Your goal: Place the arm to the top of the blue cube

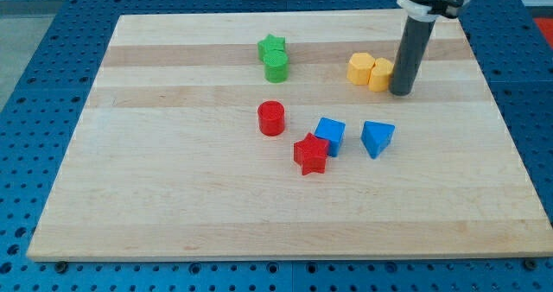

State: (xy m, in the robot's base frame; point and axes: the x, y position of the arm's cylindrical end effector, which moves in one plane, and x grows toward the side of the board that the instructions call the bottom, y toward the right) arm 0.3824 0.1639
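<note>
The blue cube [330, 135] sits near the board's middle, touching the red star [310, 154] at its lower left. A blue triangular block [377, 138] lies just to its right, apart from it. My tip [402, 92] is at the end of the dark rod, up and to the right of the blue cube, right beside the yellow blocks [370, 71] on their right side. The tip is about two and a half blocks' width away from the blue cube.
A red cylinder [271, 117] stands left of the blue cube. A green star [271, 47] and a green cylinder [276, 66] sit together near the view's top. The wooden board [130, 197] rests on a blue perforated table.
</note>
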